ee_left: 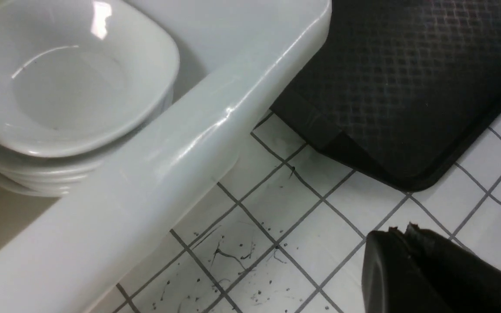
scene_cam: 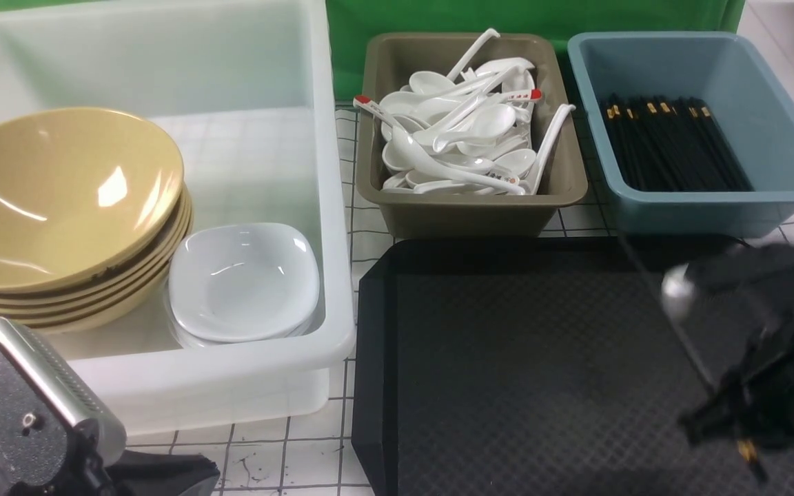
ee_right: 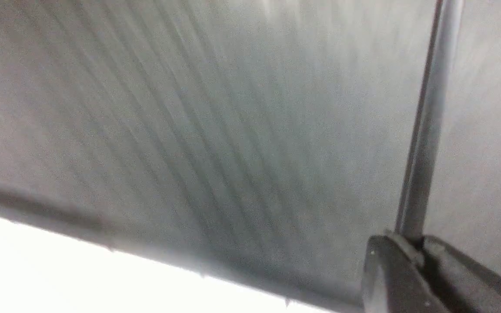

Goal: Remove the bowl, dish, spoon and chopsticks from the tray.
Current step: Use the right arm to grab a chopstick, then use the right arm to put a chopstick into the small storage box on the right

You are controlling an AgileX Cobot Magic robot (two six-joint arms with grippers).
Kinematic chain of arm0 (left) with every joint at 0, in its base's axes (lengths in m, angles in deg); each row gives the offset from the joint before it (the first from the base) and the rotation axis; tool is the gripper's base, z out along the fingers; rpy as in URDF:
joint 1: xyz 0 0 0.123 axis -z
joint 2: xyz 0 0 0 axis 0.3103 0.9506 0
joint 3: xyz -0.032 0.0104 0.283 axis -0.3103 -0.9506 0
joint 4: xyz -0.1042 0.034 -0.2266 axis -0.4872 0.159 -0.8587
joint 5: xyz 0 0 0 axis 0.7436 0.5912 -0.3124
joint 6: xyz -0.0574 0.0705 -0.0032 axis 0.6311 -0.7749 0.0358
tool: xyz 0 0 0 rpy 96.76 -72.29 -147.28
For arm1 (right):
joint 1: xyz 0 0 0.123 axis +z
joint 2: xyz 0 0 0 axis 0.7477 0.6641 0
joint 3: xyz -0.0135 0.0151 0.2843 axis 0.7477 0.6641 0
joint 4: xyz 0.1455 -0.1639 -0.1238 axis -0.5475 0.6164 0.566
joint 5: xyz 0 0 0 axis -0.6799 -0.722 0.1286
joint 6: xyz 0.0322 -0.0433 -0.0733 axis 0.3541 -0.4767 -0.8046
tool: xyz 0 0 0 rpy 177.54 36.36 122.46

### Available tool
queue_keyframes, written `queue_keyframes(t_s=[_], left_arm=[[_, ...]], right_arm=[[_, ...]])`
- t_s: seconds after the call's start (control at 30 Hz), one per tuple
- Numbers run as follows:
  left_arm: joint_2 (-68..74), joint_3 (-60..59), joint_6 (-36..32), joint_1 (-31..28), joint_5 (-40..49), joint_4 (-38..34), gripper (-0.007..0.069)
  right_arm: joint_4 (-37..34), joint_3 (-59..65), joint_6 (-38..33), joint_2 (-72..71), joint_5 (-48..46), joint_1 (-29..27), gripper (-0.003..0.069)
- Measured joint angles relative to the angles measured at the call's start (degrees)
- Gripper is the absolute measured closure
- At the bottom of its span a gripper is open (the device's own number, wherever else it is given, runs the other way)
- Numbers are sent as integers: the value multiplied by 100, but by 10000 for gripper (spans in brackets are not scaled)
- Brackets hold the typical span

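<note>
Right pincer (ee_right: 411, 256) clenched on a single chopstick, gripping at one end, over the tray's (scene_cam: 507, 386) 3 o'clock edge. Shaft projecting from the jaws toward 11 o'clock, blurred in the front view. Likely handling: light, stiff, thin, glossy; prone to pivoting or slipping when pinched at the end; nearer mid-length preferable. Left pincer (ee_left: 407, 243) clamped shut, empty, hovering above the surface beside the white tub (scene_cam: 328, 207). Tray otherwise bare.

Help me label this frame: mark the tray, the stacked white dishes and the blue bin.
tray (scene_cam: 507, 358): front view, bare textured floor.
white dishes (scene_cam: 242, 279): front view, top dish's hollow.
blue bin (scene_cam: 707, 210): front view, near outer wall.
</note>
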Motion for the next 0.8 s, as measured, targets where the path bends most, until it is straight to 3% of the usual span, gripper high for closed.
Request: queue_keyframes(t_s=[0.1,0.2,0.37,0.5,0.63,0.73,0.8], left_arm=[[0,-7,-11,0,-72,50,629],[0,-83,-30,0,-165,139,629],[0,-163,-30,0,-196,178,629],[0,-161,-30,0,-199,211,629],[0,-161,-30,0,-199,239,629],[0,-161,-30,0,-199,244,629],[0,-161,-30,0,-199,244,629]], right_arm=[[459,-210,267,-311,645,-160,575],[1357,-517,1066,-93,2281,-959,575],[1633,-1322,1410,1513,3687,-2005,565],[1671,-2180,1421,2848,3663,-2270,481],[1671,-2886,1274,3640,2915,-2203,379],[1671,-3093,881,3662,2357,-2084,380],[1666,-3048,548,3337,2066,-1947,420]])
